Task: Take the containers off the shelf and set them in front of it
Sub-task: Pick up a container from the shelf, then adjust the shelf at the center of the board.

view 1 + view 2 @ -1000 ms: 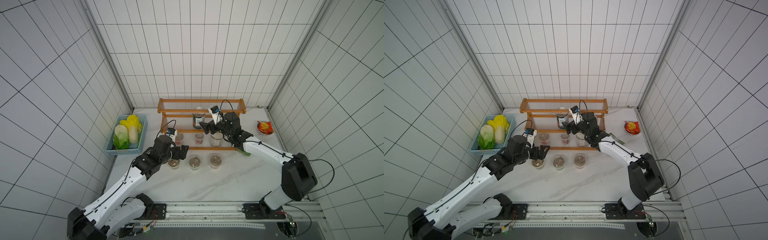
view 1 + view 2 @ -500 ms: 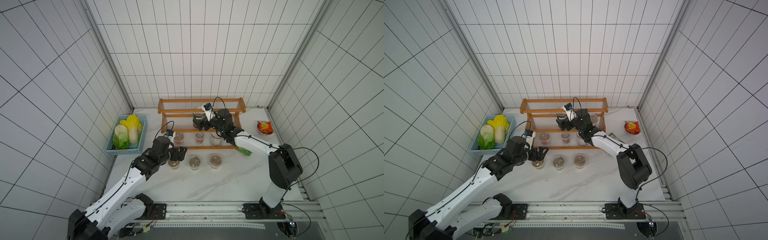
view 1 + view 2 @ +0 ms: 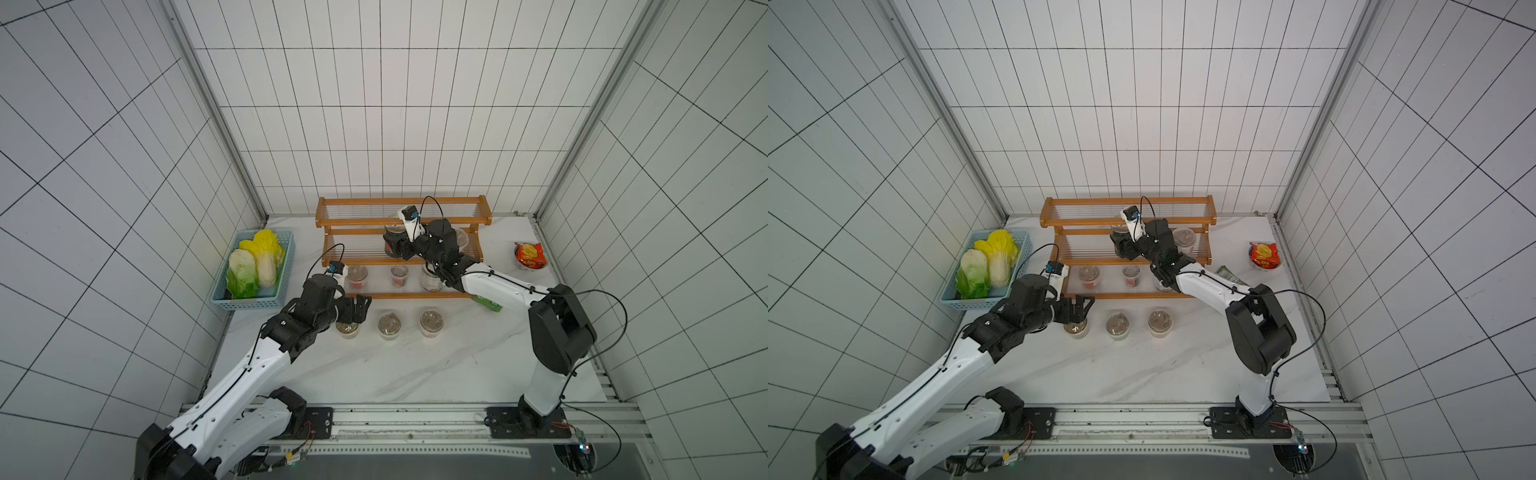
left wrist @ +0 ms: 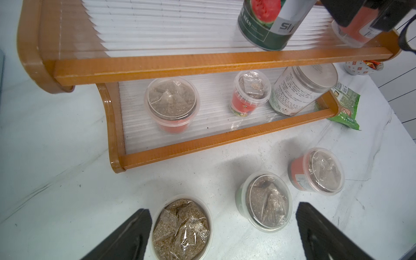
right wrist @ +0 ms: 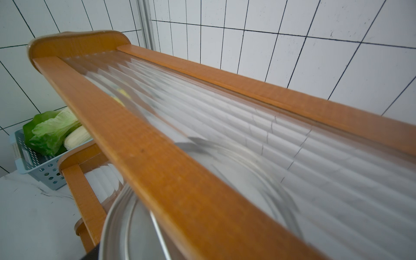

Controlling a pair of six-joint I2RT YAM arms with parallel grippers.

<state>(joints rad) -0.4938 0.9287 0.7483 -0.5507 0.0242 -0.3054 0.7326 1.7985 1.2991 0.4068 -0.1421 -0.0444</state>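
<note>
White tiles (image 3: 374, 124), marble tabletop (image 3: 415, 374). On the middle tier of the shelf (image 3: 353, 227) sits the dark green tin can (image 3: 390, 245), with the right gripper (image 3: 400, 249) at its side (whether pinching yet, I cannot tell). Rigid, smooth, probably heavy: grip mid-body, squarely. Before the shelf, the left gripper (image 4: 222, 209) hangs spread wide.

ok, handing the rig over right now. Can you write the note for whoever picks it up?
Left gripper: open above the leftmost cup, which stands on the table; not gripping it.
Right gripper: at the tin can on the middle tier; a firm grip cannot be confirmed.
Done: three cups stand in front of the shelf: the leftmost cup, the middle cup and the right cup.
Left: on the middle tier, the tin can and a red cup; on the bottom tier, a large cup, a small cup and the jar.
</note>
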